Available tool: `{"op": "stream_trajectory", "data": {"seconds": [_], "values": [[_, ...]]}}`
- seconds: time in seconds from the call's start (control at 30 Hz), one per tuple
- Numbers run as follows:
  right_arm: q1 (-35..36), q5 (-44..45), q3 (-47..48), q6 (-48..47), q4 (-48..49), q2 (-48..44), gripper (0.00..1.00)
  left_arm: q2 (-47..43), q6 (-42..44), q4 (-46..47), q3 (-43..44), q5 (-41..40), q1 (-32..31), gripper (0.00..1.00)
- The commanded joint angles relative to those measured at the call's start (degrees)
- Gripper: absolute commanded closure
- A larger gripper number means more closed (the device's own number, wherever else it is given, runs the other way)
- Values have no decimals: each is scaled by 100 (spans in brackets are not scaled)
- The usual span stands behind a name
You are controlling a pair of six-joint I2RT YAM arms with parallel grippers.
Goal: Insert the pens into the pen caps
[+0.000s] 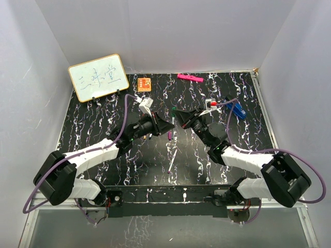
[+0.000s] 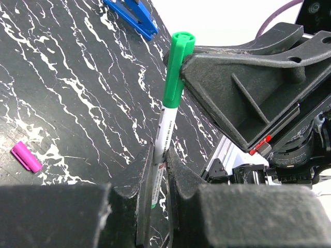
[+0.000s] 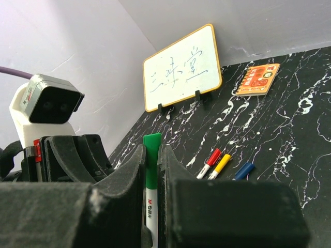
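Note:
A green pen (image 2: 164,135) is held up off the table between both grippers. My left gripper (image 2: 160,155) is shut on its white barrel. The green pen cap (image 2: 177,67) sits on the pen's upper end, and my right gripper (image 3: 151,150) is shut on that cap (image 3: 152,161). In the top view the left gripper (image 1: 163,124) and right gripper (image 1: 182,119) meet tip to tip over the table's middle. A loose purple cap (image 1: 169,135) lies just below them, and a white pen (image 1: 172,159) lies nearer the bases. Red (image 3: 212,161), yellow (image 3: 222,165) and blue (image 3: 243,170) capped pens lie side by side.
A small whiteboard (image 1: 98,77) stands at the back left with an orange card (image 1: 144,83) beside it. A flat pink bar (image 1: 190,78) lies at the back. A blue clip-like piece (image 1: 238,110) sits at the right. White walls close in the table.

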Motion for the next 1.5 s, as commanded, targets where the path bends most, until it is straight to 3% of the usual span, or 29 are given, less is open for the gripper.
{"op": "stream_trajectory", "data": {"seconds": [0.0, 0.5, 1.27, 1.47], "values": [[274, -913, 51, -258, -633, 253, 100, -127, -20, 1378, 338, -402, 250, 100], [550, -885, 39, -429, -983, 330, 100, -692, 496, 1220, 213, -1030, 437, 100], [727, -252, 336, -705, -1249, 433, 100, -804, 562, 927, 199, -793, 609, 100], [718, 709, 989, -1267, -1470, 227, 87, -786, 545, 423, -159, -620, 609, 100]]}}
